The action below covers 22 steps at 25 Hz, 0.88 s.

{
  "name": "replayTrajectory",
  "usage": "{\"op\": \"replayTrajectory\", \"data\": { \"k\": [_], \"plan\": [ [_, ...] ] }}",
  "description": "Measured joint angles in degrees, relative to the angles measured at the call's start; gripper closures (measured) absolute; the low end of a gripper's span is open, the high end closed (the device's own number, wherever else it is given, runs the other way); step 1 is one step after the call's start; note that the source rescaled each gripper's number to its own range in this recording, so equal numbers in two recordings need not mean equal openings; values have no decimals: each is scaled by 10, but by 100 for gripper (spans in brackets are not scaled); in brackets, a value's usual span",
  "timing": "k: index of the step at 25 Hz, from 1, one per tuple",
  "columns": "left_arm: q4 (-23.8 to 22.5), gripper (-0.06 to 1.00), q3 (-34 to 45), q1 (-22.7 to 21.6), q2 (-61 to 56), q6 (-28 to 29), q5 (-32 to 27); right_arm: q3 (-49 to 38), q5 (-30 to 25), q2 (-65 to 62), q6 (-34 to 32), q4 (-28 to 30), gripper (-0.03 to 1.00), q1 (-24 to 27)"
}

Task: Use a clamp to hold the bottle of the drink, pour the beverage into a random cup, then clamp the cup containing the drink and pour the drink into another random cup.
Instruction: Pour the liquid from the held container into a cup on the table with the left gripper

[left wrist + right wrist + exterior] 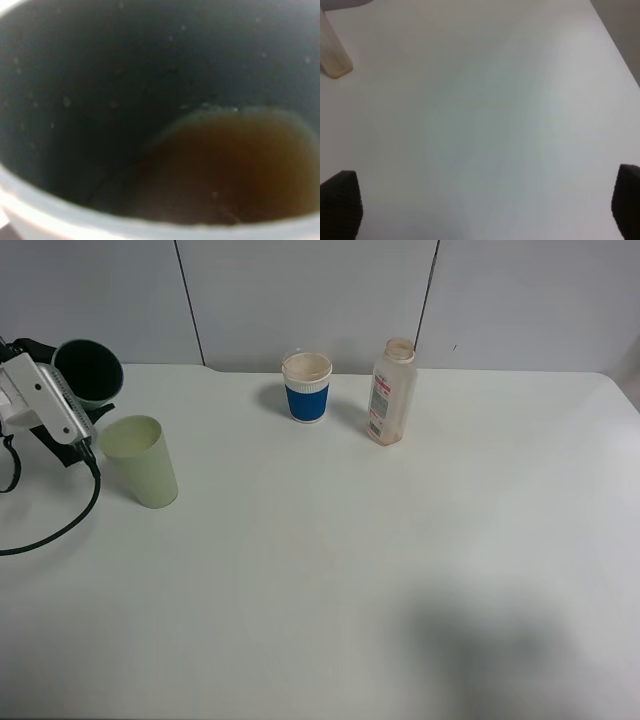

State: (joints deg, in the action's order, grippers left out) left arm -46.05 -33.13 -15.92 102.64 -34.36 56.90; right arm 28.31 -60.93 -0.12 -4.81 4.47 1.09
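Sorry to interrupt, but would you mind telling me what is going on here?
The left gripper holds the teal cup tipped beside the pale green cup, brown tea pooled inside, with no stream visible. The bottle stands by the blue paper cup on the table. The right gripper hangs open over bare table.

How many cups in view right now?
3. Teal-green tumbler, lifted and tilted, far left; pale yellow-green tumbler standing upright just in front of it; blue-sleeved paper cup upright at the back, left of the bottle. None appear hidden.
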Motion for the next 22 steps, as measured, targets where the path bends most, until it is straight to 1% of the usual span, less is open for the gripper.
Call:
{"op": "replayTrajectory", "data": {
  "k": [2, 5, 13, 18, 20, 22],
  "plan": [
    [1, 94, 0, 0, 0, -8, 0, 0, 0, 0, 0, 0, -3, 0],
    [6, 94, 0, 0, 0, -40, 0, 0, 0, 0, 0, 0, -3, 0],
    [12, 94, 0, 0, 0, -93, 0, 0, 0, 0, 0, 0, -3, 0],
    [12, 94, 0, 0, 3, -109, 0, 0, 0, 0, 0, 0, -3, 0],
    [14, 94, 0, 0, 4, -128, 0, 0, 0, 0, 0, 0, -3, 0],
    [18, 94, 0, 0, 4, -136, 0, 0, 0, 0, 0, 0, -3, 0]
  ]
}}
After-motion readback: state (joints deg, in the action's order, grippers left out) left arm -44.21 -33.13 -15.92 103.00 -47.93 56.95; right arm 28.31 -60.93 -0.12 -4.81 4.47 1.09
